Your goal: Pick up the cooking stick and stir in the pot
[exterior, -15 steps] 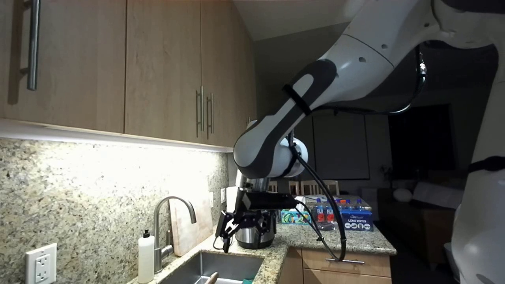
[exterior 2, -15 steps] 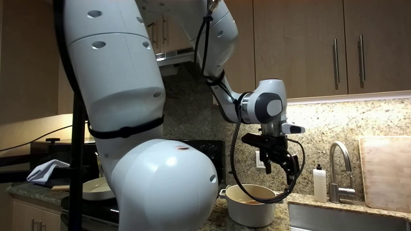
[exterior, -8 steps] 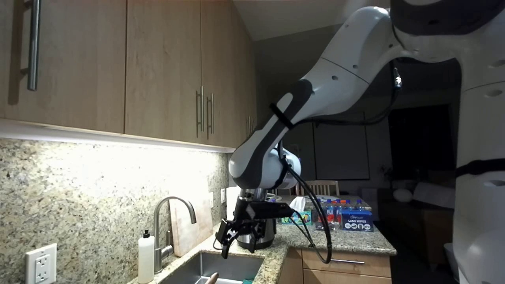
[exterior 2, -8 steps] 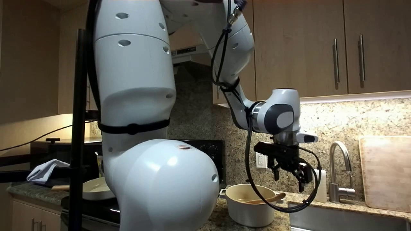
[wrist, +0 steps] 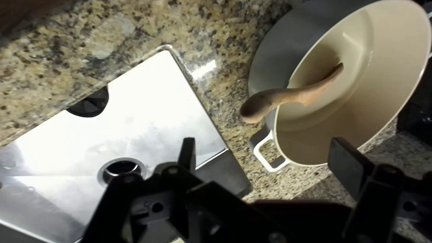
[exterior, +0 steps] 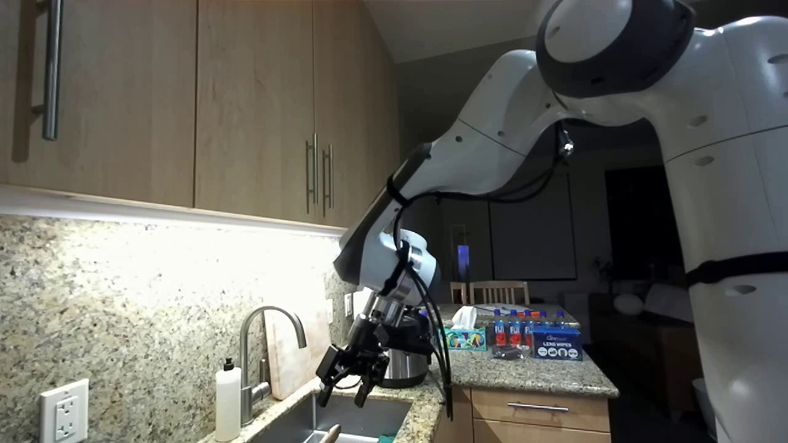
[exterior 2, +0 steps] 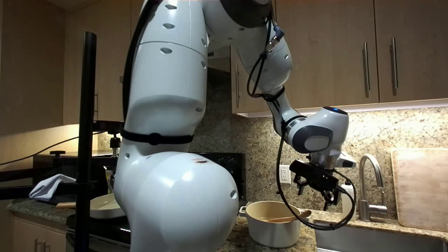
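The wooden cooking stick (wrist: 290, 96) leans across the pot's rim, its thick rounded end jutting out near a side handle and its other end down inside. Cream inside and pale outside, the pot (exterior 2: 273, 233) stands on the counter beside the sink. In an exterior view only the tip of the cooking stick (exterior: 331, 433) rises at the bottom edge, and the pot is out of view. My gripper (wrist: 262, 148) is open, its fingers wide apart with nothing between them. In an exterior view the gripper (exterior 2: 313, 200) hangs above and to the right of the pot, apart from the stick.
A steel sink (wrist: 141, 135) adjoins the pot. Behind it stand a faucet (exterior 2: 367, 189), a white soap bottle (exterior: 228, 403) and a cutting board (exterior 2: 421, 189). A steel appliance (exterior: 403, 369) sits at the counter corner. The arm's cable (exterior 2: 280, 164) loops down near the pot.
The gripper has swung lower and farther over the sink side, and the wrist has tilted. In an exterior view the stick's end, hidden before, now shows. The gripper has stayed open.
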